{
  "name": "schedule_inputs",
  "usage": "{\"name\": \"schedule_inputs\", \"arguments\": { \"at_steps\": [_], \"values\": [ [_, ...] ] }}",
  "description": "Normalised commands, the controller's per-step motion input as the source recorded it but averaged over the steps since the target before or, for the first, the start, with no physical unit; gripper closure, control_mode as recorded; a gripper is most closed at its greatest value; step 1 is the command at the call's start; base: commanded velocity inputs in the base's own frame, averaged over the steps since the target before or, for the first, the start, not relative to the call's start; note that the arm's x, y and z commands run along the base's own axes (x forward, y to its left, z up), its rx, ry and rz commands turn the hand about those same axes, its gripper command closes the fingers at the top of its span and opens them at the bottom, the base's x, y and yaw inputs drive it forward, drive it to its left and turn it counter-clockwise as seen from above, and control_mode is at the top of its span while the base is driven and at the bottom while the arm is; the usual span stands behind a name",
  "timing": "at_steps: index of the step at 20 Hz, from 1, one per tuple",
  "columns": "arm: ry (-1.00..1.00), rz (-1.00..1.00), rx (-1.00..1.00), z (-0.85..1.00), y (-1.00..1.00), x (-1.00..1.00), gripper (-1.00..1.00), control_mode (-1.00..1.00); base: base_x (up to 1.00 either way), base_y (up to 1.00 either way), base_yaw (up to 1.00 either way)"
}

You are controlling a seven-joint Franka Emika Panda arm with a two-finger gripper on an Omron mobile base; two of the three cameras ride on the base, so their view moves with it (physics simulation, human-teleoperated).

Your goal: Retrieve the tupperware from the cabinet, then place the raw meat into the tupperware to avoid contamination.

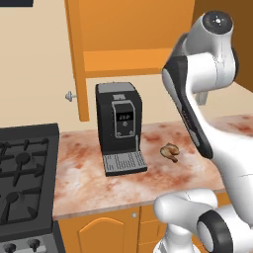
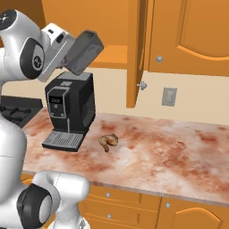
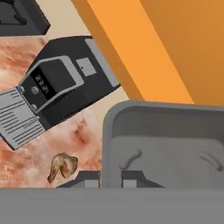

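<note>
The tupperware (image 2: 86,50), a dark grey rectangular box, hangs tilted in the air above the coffee machine, in front of the open cabinet (image 2: 137,49). My gripper (image 2: 71,52) is shut on its rim. In the hand view the tupperware (image 3: 166,144) sits close at the lower right, with my gripper (image 3: 109,179) straddling its left wall. The raw meat (image 2: 108,142), a small tan-brown drumstick, lies on the counter to the right of the coffee machine; it also shows as the raw meat (image 1: 170,151) and, below the box, the raw meat (image 3: 62,166). The cabinet (image 1: 128,29) has an orange shelf (image 1: 126,62).
A tall black coffee machine (image 1: 118,123) stands on the marbled counter (image 2: 179,143) with its drip tray forward. A black stove (image 1: 24,173) lies left of it. The open cabinet door (image 1: 76,59) hangs edge-on with a silver knob (image 1: 70,96). A wall outlet (image 2: 169,96) sits behind.
</note>
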Motion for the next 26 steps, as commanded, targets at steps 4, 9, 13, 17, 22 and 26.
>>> {"name": "schedule_inputs", "arguments": {
  "at_steps": [4,9,13,17,22,26],
  "values": [
    [0.13,0.1,-0.07,-0.01,0.15,-0.81,1.0,-1.0,0.0,0.0,0.0],
    [0.19,0.07,-0.07,-0.13,0.08,-0.76,1.0,-1.0,0.0,0.0,0.0],
    [0.24,0.0,-0.08,-0.33,0.0,-0.5,1.0,-1.0,0.0,0.0,0.0],
    [0.25,0.0,-0.07,-0.41,-0.01,-0.34,1.0,-1.0,0.0,0.0,0.0],
    [0.22,0.0,-0.04,-0.56,-0.14,-0.11,1.0,-1.0,0.0,0.0,0.0],
    [0.16,0.0,0.0,-0.73,-0.32,0.0,1.0,-1.0,0.0,0.0,0.0]
  ]
}}
